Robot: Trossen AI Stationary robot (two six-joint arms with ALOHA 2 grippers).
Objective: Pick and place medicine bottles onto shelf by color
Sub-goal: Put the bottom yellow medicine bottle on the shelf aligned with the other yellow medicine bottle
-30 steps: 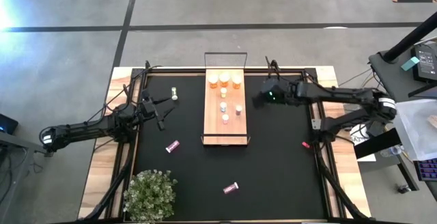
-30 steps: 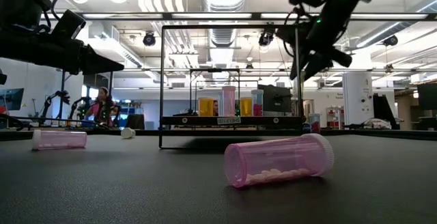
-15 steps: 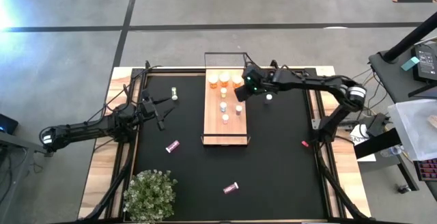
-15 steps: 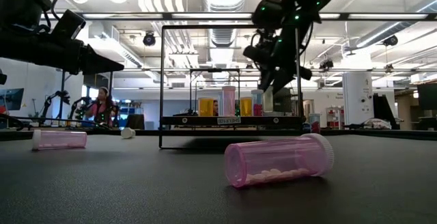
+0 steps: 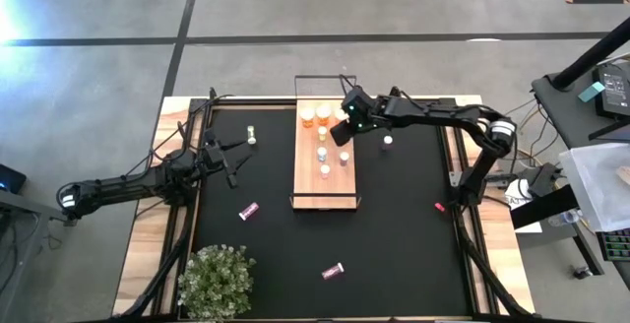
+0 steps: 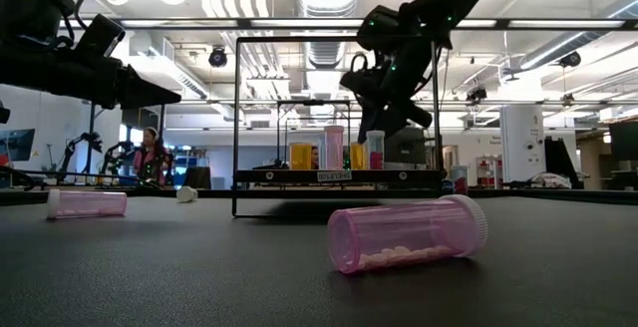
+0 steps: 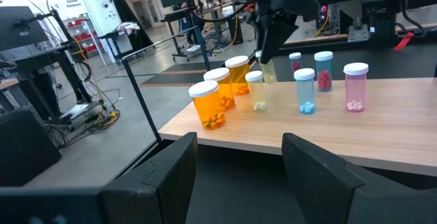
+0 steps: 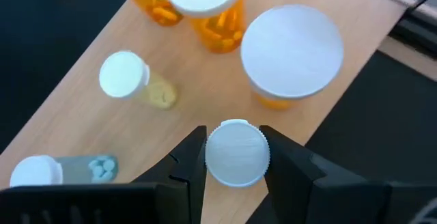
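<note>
Right gripper point(image 8: 235, 157): clamped on upright pale bottle point(image 8: 235, 154), axis vertical, above shelf point(image 8: 89, 125) beside amber bottles point(image 8: 290, 53); bare board directly beneath. Left gripper point(image 7: 239, 156): parted, empty, farther off

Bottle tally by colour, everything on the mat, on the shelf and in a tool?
Amber bottles: 3
Pink bottles: 3
Pale or clear bottles: 6, one held in the right tool
Total: 12

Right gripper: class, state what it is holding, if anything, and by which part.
The right gripper holds a small white-capped bottle by its cap, fingers on opposite sides, above the shelf beside the orange bottles.
</note>
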